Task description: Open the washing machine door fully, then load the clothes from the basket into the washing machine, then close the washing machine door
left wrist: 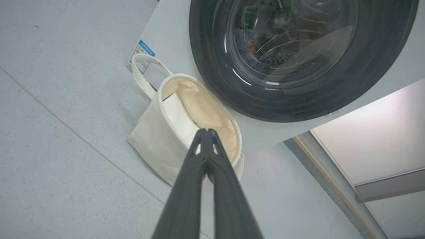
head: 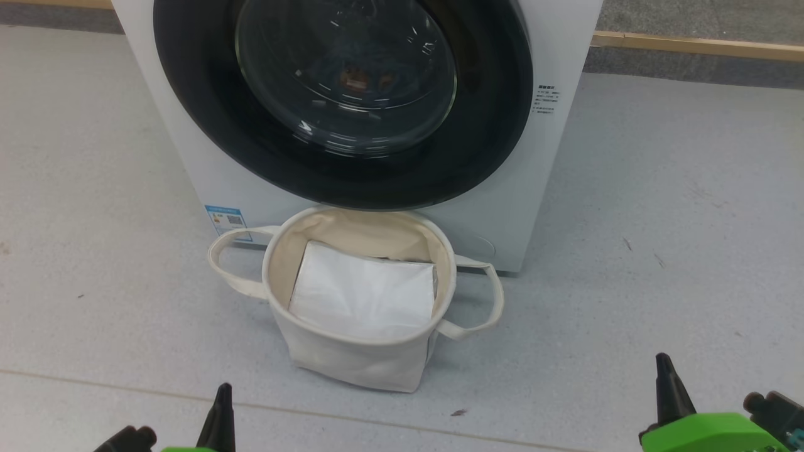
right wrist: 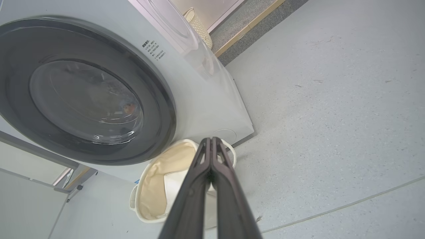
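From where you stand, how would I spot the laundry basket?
Find the white washing machine with its big black-rimmed round door. On the floor right before it sits the basket: a cream canvas tub with two looped handles.

Both arms sit low, one at either side. The left jaws are pressed together, fingers (left wrist: 186, 189) meeting at the tips; the right jaws likewise, fingers (right wrist: 232, 199) touching.
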Tool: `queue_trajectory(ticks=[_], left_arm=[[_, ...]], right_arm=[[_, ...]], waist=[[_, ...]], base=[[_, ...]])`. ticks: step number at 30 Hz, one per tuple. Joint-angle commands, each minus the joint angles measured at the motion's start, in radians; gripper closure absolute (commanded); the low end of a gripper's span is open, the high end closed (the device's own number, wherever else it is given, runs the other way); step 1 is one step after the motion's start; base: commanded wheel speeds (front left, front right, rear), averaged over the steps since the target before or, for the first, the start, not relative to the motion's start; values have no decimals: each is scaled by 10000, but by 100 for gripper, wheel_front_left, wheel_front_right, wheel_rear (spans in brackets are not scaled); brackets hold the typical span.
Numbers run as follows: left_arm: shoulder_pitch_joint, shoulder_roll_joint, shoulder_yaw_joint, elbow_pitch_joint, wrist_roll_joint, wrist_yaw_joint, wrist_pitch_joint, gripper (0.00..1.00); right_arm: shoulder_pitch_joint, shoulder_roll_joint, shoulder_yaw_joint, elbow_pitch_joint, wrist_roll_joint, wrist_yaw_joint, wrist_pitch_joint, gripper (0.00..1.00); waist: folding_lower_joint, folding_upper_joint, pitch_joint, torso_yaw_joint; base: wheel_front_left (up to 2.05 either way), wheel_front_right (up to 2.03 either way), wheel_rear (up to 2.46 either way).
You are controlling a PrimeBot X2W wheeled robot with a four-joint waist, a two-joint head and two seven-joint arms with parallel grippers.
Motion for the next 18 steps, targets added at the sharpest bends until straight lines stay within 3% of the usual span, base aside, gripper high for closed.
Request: queue_trajectory(ticks=[1,18], left_arm=[[-521,23,240,-395,-307,-98,49,100],[-588,28,609,-663,-2314,-223,580,100]], right_arm=[[-550,-74,31,-333,337,-7,60,100],[-733,-84,-146,-342,2462,-9,593,100]], waist=[[0,0,0,-12],[0,0,-3,-147]], base=[[0,0,0],[0,0,0]])
